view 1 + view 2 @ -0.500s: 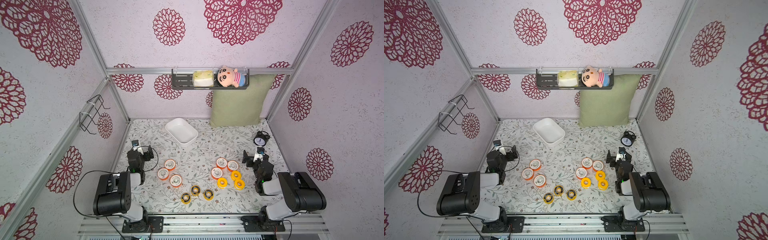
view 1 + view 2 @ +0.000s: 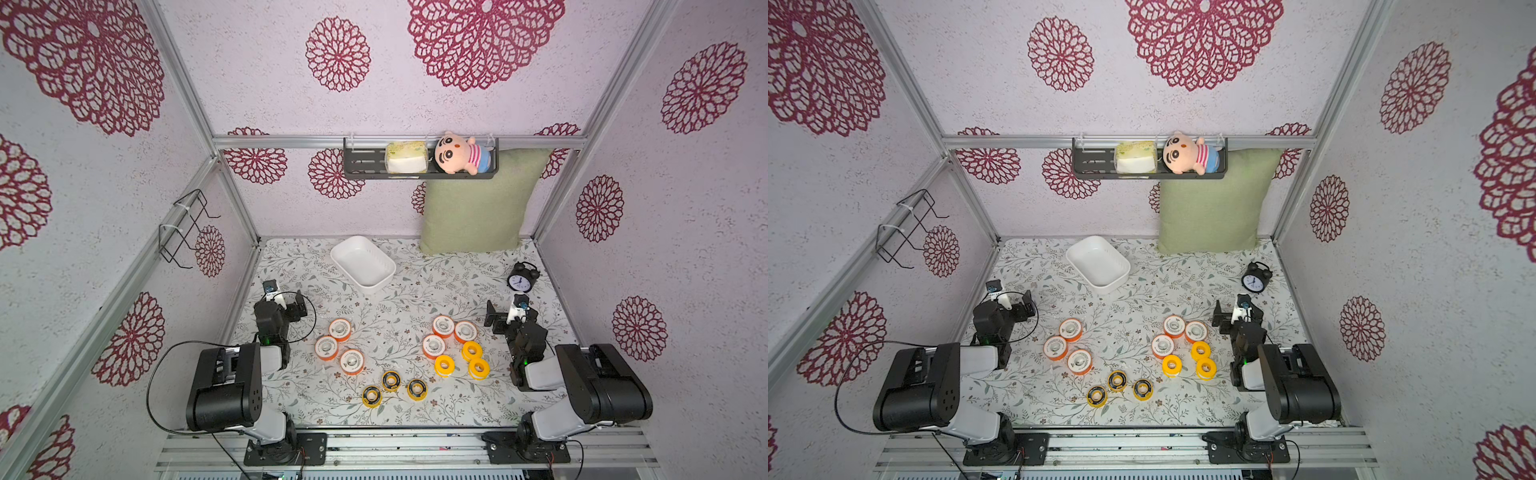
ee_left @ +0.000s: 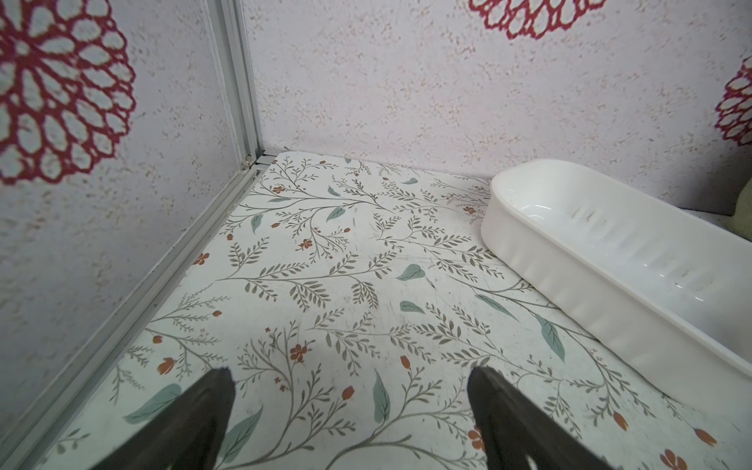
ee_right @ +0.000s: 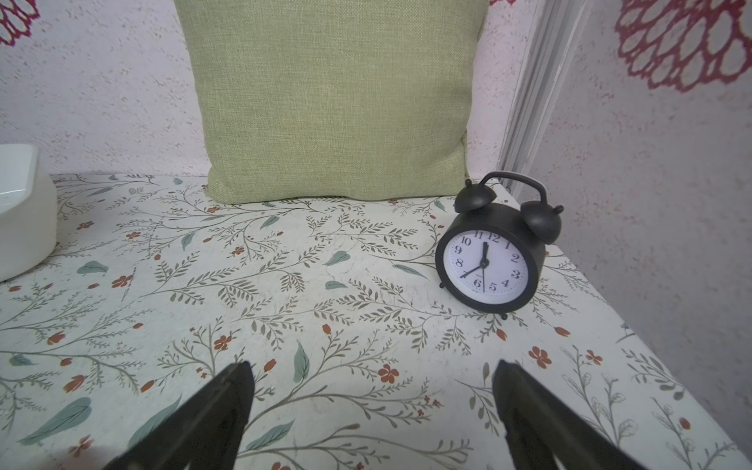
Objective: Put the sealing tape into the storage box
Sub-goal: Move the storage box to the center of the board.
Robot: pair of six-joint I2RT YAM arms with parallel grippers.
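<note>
The sealing tape lies in four loose groups on the flowered table in both top views. There are three orange rolls [image 2: 340,329] at the left and three orange rolls [image 2: 443,326] at the right. Three all-yellow rolls [image 2: 444,365] lie just in front of those, and three yellow rolls with black faces [image 2: 391,380] lie nearest the front. The white storage box [image 2: 376,286] sits empty toward the back, left of centre. My left gripper [image 2: 284,303] stands open by the left wall, with bare table between its fingers [image 3: 352,372]. My right gripper [image 2: 511,318] is open right of the rolls, also holding nothing [image 4: 373,366].
A green pillow [image 2: 478,203] leans on the back wall at the right. A black alarm clock [image 4: 488,260] stands just beyond my right gripper near the right wall. A black shelf [image 2: 361,166] with a plush doll hangs on the back wall. A wire rack [image 2: 187,228] hangs on the left wall.
</note>
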